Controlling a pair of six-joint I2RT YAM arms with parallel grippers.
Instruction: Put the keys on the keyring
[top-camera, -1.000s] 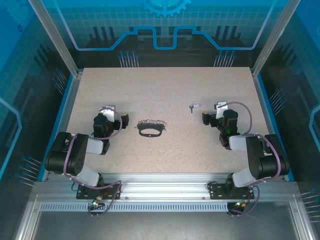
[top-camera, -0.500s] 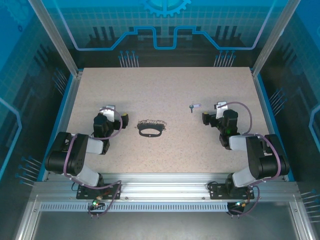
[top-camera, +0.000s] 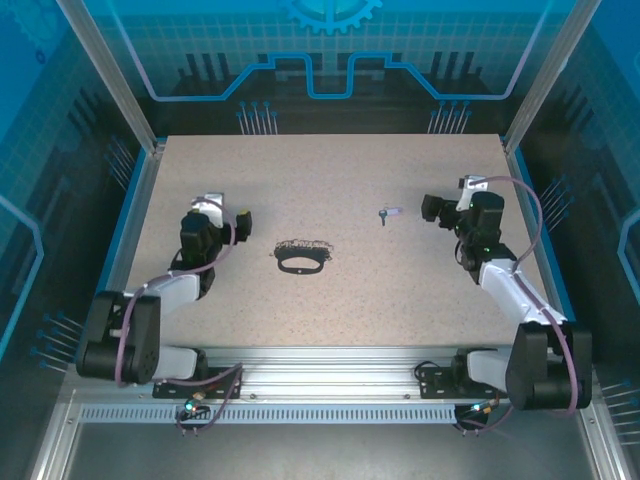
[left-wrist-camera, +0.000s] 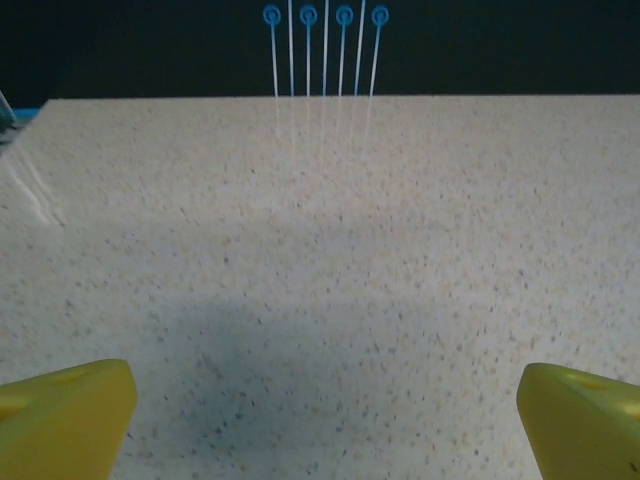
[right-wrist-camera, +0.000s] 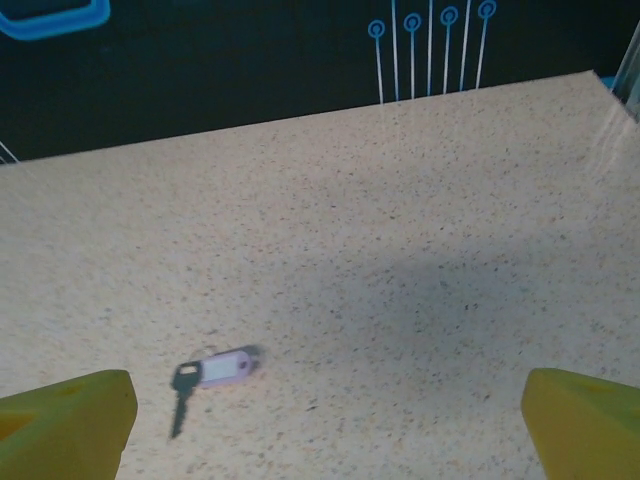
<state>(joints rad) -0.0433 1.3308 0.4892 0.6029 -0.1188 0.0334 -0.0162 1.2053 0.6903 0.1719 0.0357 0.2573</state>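
In the top view the left gripper is hovering low over the table at its 9 o'clock side, jaws standing wide with nothing between them. In the left wrist view its yellow fingers are sitting at the two bottom corners, with bare speckled surface between them.

The right gripper is sitting at the table's 3 o'clock side, also spread wide and holding nothing. Its fingers are framing the key in the right wrist view. There the key is lying flat toward 10 o'clock from the gripper's middle, near the left finger but apart from it, its lilac end pointing to 3 o'clock and its dark blade to 7 o'clock.

From above, the key is lying just at 9 o'clock of the right gripper. The keyring is lying flat near the table's middle, at 4 o'clock of the left gripper and 8 o'clock of the key, well apart from both. Its chain is lying along its 12 o'clock side.
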